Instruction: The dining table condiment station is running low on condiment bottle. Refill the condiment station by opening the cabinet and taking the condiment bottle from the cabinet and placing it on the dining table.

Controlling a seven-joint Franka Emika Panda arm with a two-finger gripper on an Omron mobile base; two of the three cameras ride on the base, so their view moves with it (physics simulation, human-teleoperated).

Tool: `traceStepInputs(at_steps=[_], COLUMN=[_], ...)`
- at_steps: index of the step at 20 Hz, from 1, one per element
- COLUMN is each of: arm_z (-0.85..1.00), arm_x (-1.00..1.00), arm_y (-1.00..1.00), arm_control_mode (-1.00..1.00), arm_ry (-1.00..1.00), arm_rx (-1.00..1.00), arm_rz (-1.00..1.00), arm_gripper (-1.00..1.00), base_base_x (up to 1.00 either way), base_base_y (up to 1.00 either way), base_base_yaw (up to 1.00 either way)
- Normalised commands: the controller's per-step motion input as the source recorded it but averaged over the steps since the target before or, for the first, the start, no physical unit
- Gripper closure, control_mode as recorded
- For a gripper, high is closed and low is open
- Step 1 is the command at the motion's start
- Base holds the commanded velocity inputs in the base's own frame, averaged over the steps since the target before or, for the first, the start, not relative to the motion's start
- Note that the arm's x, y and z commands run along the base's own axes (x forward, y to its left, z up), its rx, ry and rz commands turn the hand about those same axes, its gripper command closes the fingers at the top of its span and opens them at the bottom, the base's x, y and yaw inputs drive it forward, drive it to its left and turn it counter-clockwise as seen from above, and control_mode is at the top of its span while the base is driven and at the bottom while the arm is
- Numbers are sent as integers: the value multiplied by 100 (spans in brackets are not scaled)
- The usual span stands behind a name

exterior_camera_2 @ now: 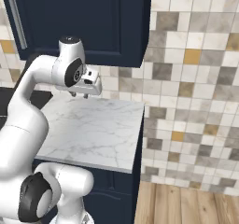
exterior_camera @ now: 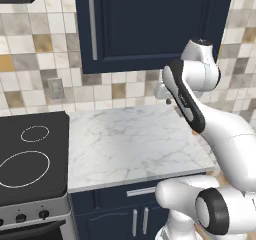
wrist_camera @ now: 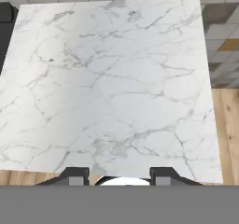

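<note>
A white, grey-veined marble counter [exterior_camera: 130, 144] is seen beneath the closed navy-blue wall cabinet [exterior_camera: 150, 24]; a black cooktop [exterior_camera: 30, 159] lies at nine o'clock. The two-finger gripper [exterior_camera_2: 79, 95] is held above the counter, its jaws partly parted and gripping nothing.

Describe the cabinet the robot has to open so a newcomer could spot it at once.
Start at the marble counter beside the black stovetop and look up the tiled wall. The navy-blue wall cabinet hangs directly above it, door shut. One long vertical silver bar handle near its left edge sets it apart from the navy base cabinets below, which have short handles.
</note>
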Motion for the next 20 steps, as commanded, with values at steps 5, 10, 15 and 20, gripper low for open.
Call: traceStepInputs(at_steps=[5,10,15,20], arm_z=[5,55,69,62], arm_x=[-44,-100,-51,0], arm_y=[1,35,92,100], arm_control_mode=[-100,-100,-100,-100], arm_ry=[-23,-73,-71,-55], arm_rx=[0,-9,-6,0], arm_rz=[0,0,0,2], arm_gripper=[-100,-100,-100,-100], base_base_x=[0,0,0,0], base_base_y=[0,0,0,0], base_base_yaw=[0,0,0,0])
